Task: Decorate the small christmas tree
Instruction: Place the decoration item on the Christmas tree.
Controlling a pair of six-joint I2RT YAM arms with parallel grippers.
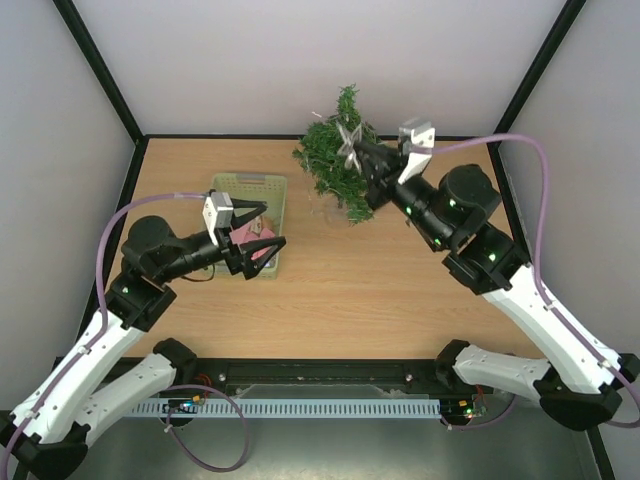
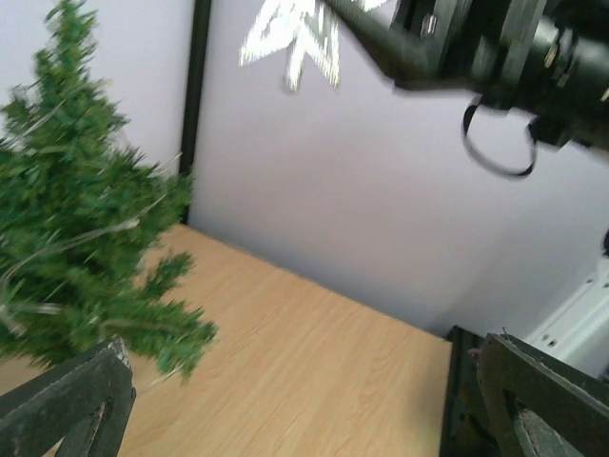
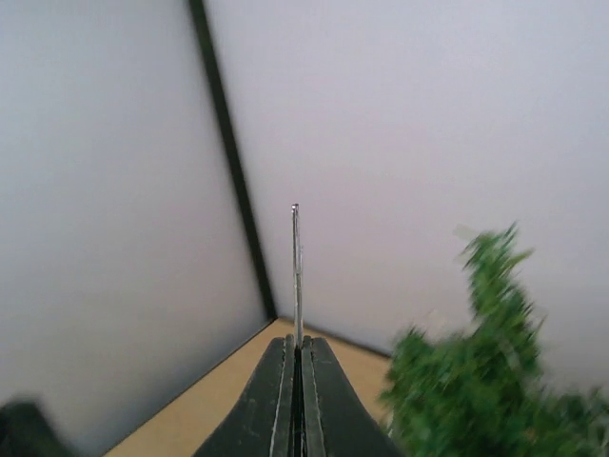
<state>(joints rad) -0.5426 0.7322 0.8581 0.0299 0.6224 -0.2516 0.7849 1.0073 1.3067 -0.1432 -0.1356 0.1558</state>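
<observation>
The small christmas tree (image 1: 335, 165) stands at the back of the table, bushy and dark green; it also shows in the left wrist view (image 2: 67, 209) and, blurred, in the right wrist view (image 3: 495, 381). My right gripper (image 1: 360, 152) is shut on a flat silver star ornament (image 1: 349, 143), held beside the tree's top. That ornament appears edge-on as a thin strip (image 3: 297, 267) between the closed right gripper (image 3: 301, 345). My left gripper (image 1: 264, 231) hangs open over the pale green basket (image 1: 250, 183), with nothing between its fingers (image 2: 76, 400).
Pink items (image 1: 246, 236) lie inside the basket. The right arm (image 2: 485, 48) and silver ornament (image 2: 295, 38) cross the top of the left wrist view. White walls with black corner posts (image 3: 233, 171) enclose the wooden table (image 1: 350, 290) at the back and sides.
</observation>
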